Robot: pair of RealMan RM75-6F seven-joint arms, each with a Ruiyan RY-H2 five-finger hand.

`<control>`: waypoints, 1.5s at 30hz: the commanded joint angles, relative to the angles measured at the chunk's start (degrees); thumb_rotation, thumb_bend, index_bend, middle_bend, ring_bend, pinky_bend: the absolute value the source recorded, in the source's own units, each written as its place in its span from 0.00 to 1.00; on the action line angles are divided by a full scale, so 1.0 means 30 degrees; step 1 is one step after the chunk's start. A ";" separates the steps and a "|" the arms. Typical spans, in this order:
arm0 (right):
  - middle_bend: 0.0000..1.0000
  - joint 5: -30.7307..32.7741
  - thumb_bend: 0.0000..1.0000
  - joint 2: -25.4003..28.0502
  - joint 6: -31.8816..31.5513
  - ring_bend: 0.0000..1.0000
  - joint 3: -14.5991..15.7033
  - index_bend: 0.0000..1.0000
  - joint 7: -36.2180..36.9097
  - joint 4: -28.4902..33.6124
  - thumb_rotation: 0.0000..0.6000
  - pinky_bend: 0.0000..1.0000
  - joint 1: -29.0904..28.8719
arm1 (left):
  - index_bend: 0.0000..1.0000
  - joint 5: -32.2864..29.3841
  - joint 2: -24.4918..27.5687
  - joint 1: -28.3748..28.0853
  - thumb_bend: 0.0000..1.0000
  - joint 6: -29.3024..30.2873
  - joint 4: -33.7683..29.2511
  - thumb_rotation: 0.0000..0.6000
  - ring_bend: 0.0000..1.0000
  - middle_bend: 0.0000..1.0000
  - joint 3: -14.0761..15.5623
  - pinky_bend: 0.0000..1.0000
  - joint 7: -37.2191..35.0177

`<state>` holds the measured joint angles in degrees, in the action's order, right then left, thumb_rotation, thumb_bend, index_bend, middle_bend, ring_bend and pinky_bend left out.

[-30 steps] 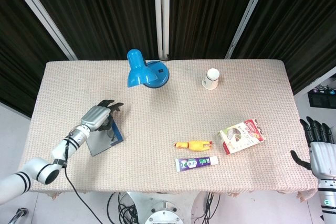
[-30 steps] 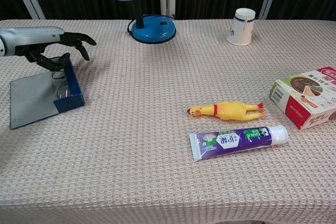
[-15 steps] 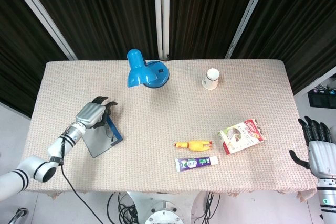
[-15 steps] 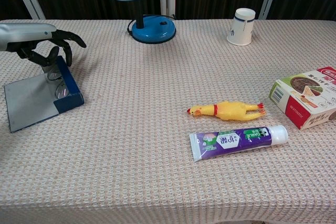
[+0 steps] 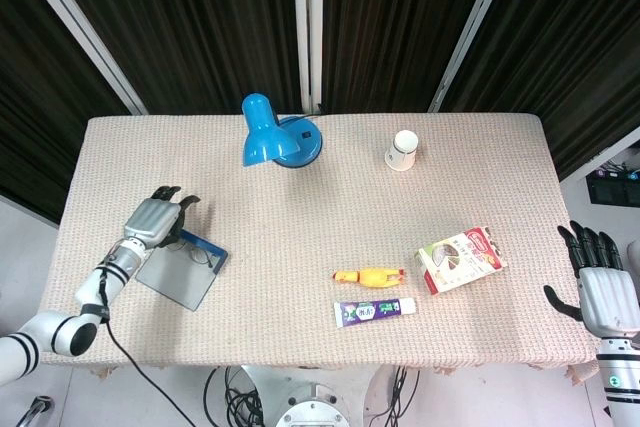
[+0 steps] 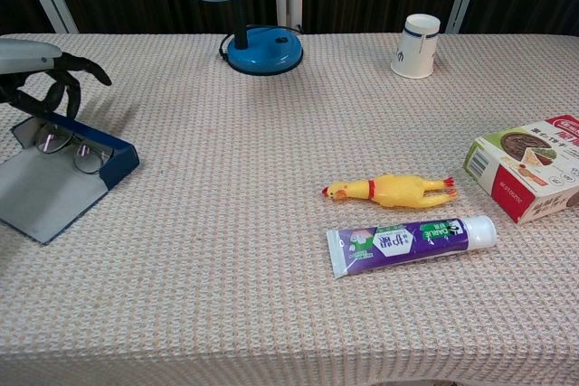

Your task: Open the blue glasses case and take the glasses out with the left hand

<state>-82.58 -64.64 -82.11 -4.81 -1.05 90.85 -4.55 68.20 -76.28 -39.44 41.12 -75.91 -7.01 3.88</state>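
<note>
We see a rectangular table [image 5: 330,157] filling the middle of the head view, covered by a beige, waffle-textured cloth [image 6: 271,296] that hangs a little over the near edge. Behind the table, across the whole upper part of the frame, hang dark pleated curtains [image 5: 200,17], crossed by pale metal frame bars [image 5: 308,27]: one upright at the centre and slanted ones to the upper left and upper right. Along the left and right edges of the frame we see a pale grey floor [image 5: 20,237]. At the bottom centre, under the table's edge, lie black cables [image 5: 235,392]. The light is even and bright, with only soft shadows on the cloth.
</note>
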 commanded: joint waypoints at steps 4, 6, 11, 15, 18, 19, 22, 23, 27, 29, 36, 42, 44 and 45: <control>0.00 -0.0074 0.20 -0.0058 -0.0041 0.00 0.0040 0.00 0.0009 -0.0029 1.00 0.00 -0.0008 | 0.16 -0.1579 0.0793 0.0517 0.83 0.0461 -0.1176 1.00 0.06 0.51 0.0384 0.02 0.1337; 0.00 -0.0127 0.20 -0.0049 -0.0089 0.00 0.0065 0.00 0.0009 -0.0007 1.00 0.00 0.0006 | 0.16 -0.2122 0.0997 0.0610 0.83 0.0449 -0.1552 1.00 0.07 0.51 0.0491 0.02 0.1599; 0.00 -0.0234 0.20 -0.0039 -0.0162 0.00 0.0112 0.00 -0.0018 0.0057 1.00 0.00 0.0013 | 0.16 -0.3279 0.1483 0.0686 0.82 0.0528 -0.2465 1.00 0.08 0.53 0.0833 0.02 0.2575; 0.00 -0.0314 0.20 -0.0031 -0.0247 0.00 0.0128 0.00 -0.0018 0.0119 1.00 0.00 0.0024 | 0.16 -0.4367 0.1884 0.0599 0.82 0.0340 -0.3298 1.00 0.09 0.53 0.1087 0.03 0.3205; 0.00 -0.0394 0.20 -0.0025 -0.0342 0.00 0.0136 0.00 -0.0023 0.0144 1.00 0.00 0.0038 | 0.16 -0.5186 0.2194 0.0458 0.82 0.0262 -0.3930 1.00 0.10 0.54 0.1315 0.04 0.3761; 0.00 -0.0412 0.20 -0.0023 -0.0365 0.00 0.0143 0.00 -0.0016 0.0149 1.00 0.00 0.0046 | 0.16 -0.5420 0.2280 0.0421 0.82 0.0248 -0.4141 1.00 0.10 0.54 0.1360 0.04 0.3858; 0.00 -0.0446 0.20 -0.0028 -0.0403 0.00 0.0168 0.00 0.0020 0.0148 1.00 0.00 0.0066 | 0.16 -0.5977 0.2531 0.0307 0.81 0.0285 -0.4745 1.00 0.11 0.55 0.1540 0.05 0.4178; 0.00 -0.0456 0.20 -0.0031 -0.0407 0.00 0.0179 0.00 0.0033 0.0142 1.00 0.00 0.0070 | 0.16 -0.6134 0.2599 0.0254 0.81 0.0351 -0.4956 1.00 0.11 0.55 0.1601 0.05 0.4319; 0.00 -0.0510 0.20 -0.0039 -0.0477 0.00 0.0193 0.00 0.0078 0.0126 1.00 0.00 0.0090 | 0.15 -0.6563 0.2729 0.0127 0.78 0.0599 -0.5506 1.00 0.12 0.55 0.1792 0.06 0.4684; 0.00 -0.0525 0.21 -0.0034 -0.0522 0.00 0.0190 0.00 0.0113 0.0115 1.00 0.00 0.0106 | 0.16 -0.6533 0.2721 0.0126 0.74 0.0837 -0.5656 1.00 0.12 0.52 0.1799 0.06 0.4719; 0.00 -0.0519 0.21 0.0052 -0.0733 0.00 0.0152 0.00 0.0204 0.0088 1.00 0.00 0.0202 | 0.16 -0.4819 0.2263 0.0916 0.43 0.3606 -0.5996 1.00 0.12 0.30 0.1219 0.09 0.4007; 0.00 -0.0498 0.21 0.0281 -0.0943 0.00 0.0007 0.00 0.0111 0.0222 1.00 0.00 0.0229 | 0.16 -0.3806 0.1964 0.2068 0.34 0.6354 -0.7129 1.00 0.12 0.30 0.0716 0.10 0.3227; 0.00 -0.0462 0.21 0.0368 -0.0955 0.00 -0.0046 0.00 0.0017 0.0309 1.00 0.00 0.0211 | 0.16 -0.3782 0.1725 0.2406 0.34 0.7037 -0.7324 1.00 0.12 0.30 0.0706 0.10 0.3292; 0.00 -0.0417 0.21 0.0416 -0.0940 0.00 -0.0085 0.00 -0.0030 0.0362 1.00 0.00 0.0191 | 0.16 -0.3901 0.1535 0.2566 0.34 0.7313 -0.7336 1.00 0.12 0.30 0.0744 0.10 0.3461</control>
<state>-83.86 -63.42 -84.94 -5.04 -1.11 91.91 -3.95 56.14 -70.60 -33.15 61.15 -97.00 -4.49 14.21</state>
